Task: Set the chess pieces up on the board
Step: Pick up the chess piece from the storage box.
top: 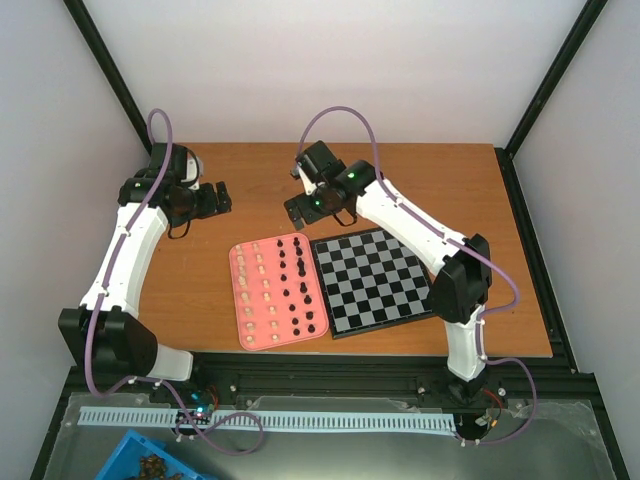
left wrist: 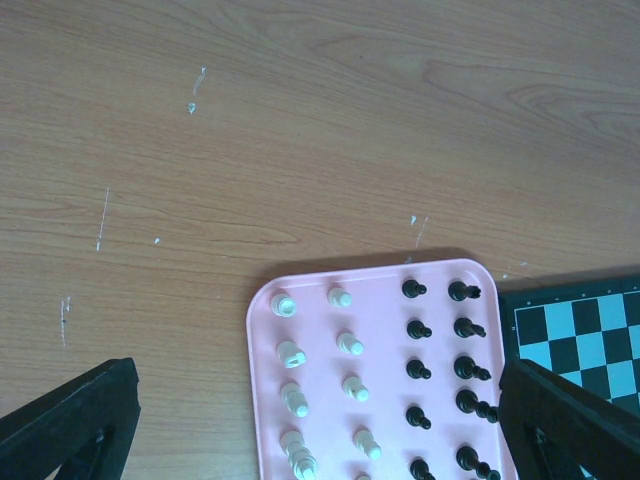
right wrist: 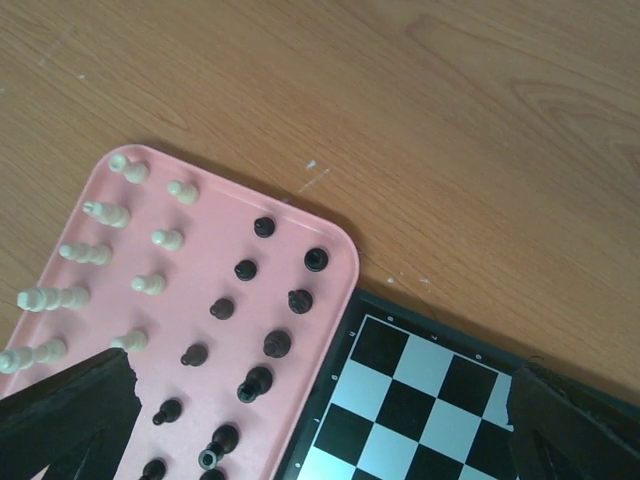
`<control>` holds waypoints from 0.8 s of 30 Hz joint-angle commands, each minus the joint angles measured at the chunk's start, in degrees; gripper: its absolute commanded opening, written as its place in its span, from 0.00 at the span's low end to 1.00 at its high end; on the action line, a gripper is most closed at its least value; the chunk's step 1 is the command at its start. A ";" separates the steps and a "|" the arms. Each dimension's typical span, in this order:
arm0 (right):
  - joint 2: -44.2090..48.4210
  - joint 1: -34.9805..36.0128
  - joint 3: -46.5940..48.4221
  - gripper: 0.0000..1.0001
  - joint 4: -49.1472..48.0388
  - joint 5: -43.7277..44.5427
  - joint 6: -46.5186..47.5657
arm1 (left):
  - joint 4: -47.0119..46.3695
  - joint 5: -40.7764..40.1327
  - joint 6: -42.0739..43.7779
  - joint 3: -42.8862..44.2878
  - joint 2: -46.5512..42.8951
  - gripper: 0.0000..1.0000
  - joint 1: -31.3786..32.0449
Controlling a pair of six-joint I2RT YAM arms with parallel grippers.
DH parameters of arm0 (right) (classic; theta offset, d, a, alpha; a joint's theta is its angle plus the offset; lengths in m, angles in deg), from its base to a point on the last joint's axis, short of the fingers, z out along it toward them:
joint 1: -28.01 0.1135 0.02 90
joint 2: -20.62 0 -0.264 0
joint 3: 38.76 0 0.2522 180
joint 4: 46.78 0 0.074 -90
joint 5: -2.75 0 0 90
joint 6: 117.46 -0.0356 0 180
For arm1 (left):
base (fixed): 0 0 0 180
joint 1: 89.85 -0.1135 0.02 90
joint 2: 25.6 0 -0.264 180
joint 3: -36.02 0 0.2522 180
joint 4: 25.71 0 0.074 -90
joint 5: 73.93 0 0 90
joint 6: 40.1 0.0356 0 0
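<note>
Pink plastic is forming the tray (left wrist: 382, 292) that is lying on the wooden surface (top: 190, 290), nearer the arm bases than either pincer, and it is carrying all the chess pieces (left wrist: 418, 328) in rows, cream ones toward the left pincer (top: 222, 197) and black ones toward the right pincer (top: 297, 212). Just beside the tray, the board (top: 372, 280) is lying flat, below and nearward of the right pincer. Farther out, both pincers are hovering with jaws spread wide and gripping nothing, the right one just past the tray's far edge and the left one off to its side.
</note>
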 commanded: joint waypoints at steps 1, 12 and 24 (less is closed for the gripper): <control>-1.27 -0.15 2.29 1.00 -1.43 -1.88 0.34 | 1.17 0.15 0.68 2.26 0.28 1.00 0.36; -12.43 -1.12 8.24 0.78 -0.55 -4.70 -2.85 | 0.90 1.05 0.10 0.34 -0.82 1.00 0.27; -19.18 -0.99 11.27 0.42 0.87 -7.89 -2.34 | 0.05 2.33 -0.37 -1.78 -0.28 1.00 0.30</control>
